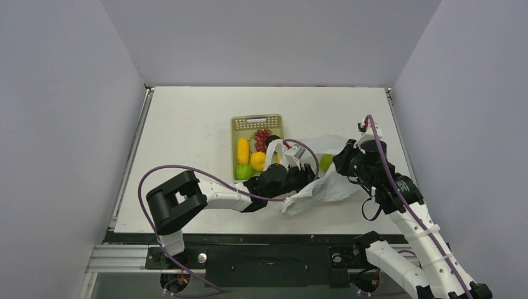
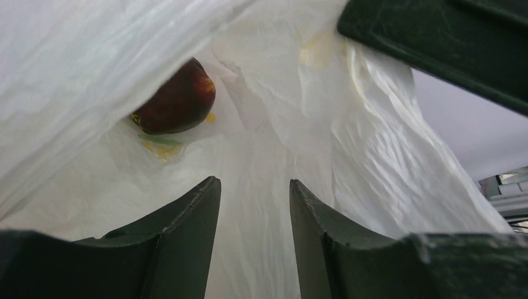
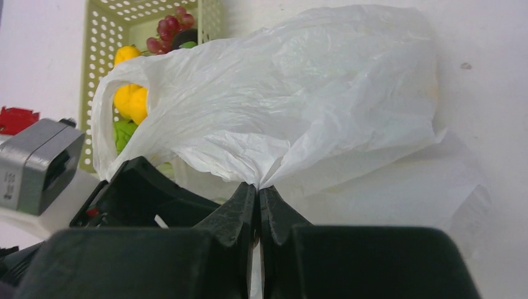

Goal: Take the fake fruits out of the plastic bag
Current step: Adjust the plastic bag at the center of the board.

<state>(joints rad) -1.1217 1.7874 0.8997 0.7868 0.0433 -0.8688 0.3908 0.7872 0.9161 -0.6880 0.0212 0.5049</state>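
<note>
Left wrist view: left gripper (image 2: 254, 187), jaws apart, empty, inside crinkly white plastic bag (image 2: 348, 124); dark maroon round fake fruit (image 2: 177, 99) ahead-left, untouched; right gripper (image 3: 257, 190) clamps the bag's edge.

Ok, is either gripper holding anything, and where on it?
The right gripper is shut on a gathered fold of the plastic bag. The left gripper sits open inside the bag, holding nothing; the maroon fruit lies ahead, untouched.

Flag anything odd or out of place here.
Nothing looks spilled or torn. One oddity: a handle of the bag overlaps the basket rim, so it might snag as the bag is pulled.
</note>
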